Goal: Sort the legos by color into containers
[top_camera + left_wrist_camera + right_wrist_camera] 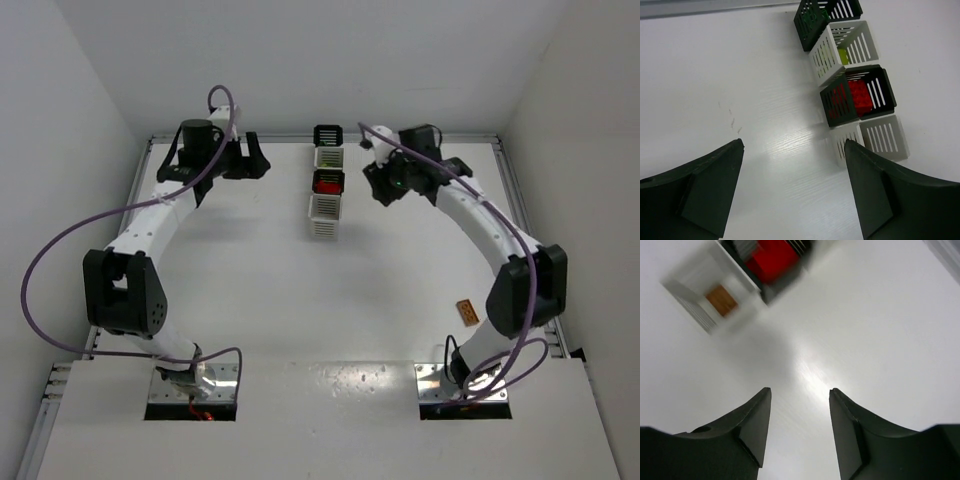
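Four slatted containers stand in a row at the table's back middle. The far black one (328, 134) (816, 17) holds green legos. The white one (328, 157) (840, 50) holds a yellow lego. The black one (328, 182) (857, 95) (771, 257) holds red legos. The near white one (325, 215) (880, 137) (700, 295) holds an orange lego (721, 300). One orange lego (467, 312) lies on the table by the right arm. My left gripper (252, 158) (794, 145) is open and empty, left of the row. My right gripper (384, 187) (800, 390) is open and empty, right of the row.
White walls enclose the table on three sides, with a metal rail (512, 180) along the edges. Purple cables (60, 250) loop off both arms. The arm bases (190, 385) sit at the near edge.
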